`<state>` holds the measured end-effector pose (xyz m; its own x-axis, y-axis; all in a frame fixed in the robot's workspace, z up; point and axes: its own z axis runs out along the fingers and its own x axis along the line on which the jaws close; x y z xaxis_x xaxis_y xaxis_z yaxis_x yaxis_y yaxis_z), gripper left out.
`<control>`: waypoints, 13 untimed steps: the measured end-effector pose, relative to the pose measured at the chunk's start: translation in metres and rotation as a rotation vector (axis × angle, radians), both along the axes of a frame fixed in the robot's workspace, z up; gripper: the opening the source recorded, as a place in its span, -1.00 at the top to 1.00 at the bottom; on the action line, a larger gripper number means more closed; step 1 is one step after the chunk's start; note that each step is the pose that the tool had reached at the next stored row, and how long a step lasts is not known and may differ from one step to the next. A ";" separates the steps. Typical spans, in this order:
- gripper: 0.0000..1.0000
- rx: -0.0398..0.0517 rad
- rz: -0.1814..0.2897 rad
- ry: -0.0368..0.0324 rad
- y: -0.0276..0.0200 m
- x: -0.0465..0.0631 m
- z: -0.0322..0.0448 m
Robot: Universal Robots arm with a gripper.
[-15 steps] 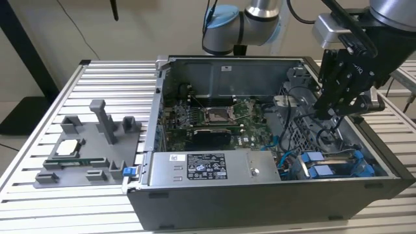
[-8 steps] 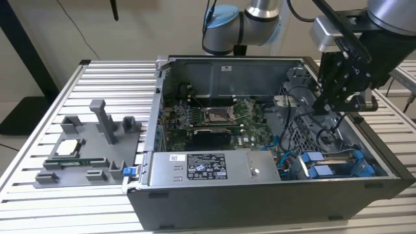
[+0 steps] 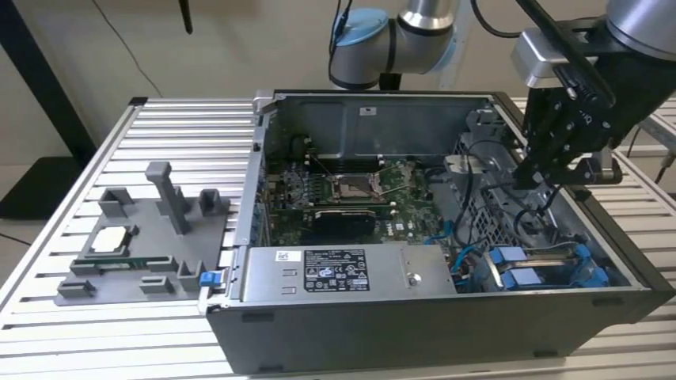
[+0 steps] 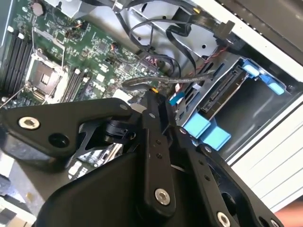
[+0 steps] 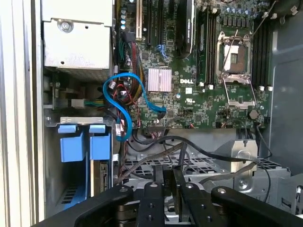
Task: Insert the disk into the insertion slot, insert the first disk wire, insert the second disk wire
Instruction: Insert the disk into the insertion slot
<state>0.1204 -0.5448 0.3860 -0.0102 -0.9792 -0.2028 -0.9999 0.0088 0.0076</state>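
Fingers (image 5: 179,184): pressing together, seemingly pinching a dark wire (image 5: 182,153) close to its end.
Gripper (image 3: 525,184): hanging inside the computer case (image 3: 423,332), above the perforated drive cage, toward the exterior view's right.
Wire handling: likely behaving light, soft and floppy; better taken by the stiff plug than by the cord, judging from the way it droops.
Disk (image 4: 221,94): sitting already in the insertion slot (image 4: 255,118), blue carrier tabs (image 4: 207,131) facing outward, near the fingertips but not touching them.
Disk handling: probably feeling stiff, weighty and shock-sensitive; safest taken by the blue frame, not the flat face.
Second wrist view: showing the disk's narrow edge inside the bay, something the exterior view leaves too small to judge.
First wrist view: showing a blue cable (image 5: 116,101) looping beside the motherboard (image 5: 189,94), beyond the cage.
Exterior view: placing the gripper within the whole case, on a slatted table (image 3: 63,332).
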 end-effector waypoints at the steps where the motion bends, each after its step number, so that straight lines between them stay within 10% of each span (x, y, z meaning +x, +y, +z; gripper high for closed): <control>1: 1.00 -0.0019 0.000 0.0000 -0.0016 0.001 -0.0003; 13: 1.00 -0.0579 0.000 0.0000 -0.0154 0.007 -0.0027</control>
<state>0.1278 -0.5602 0.3834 -0.0101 -0.9893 -0.1458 -0.9999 0.0092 0.0071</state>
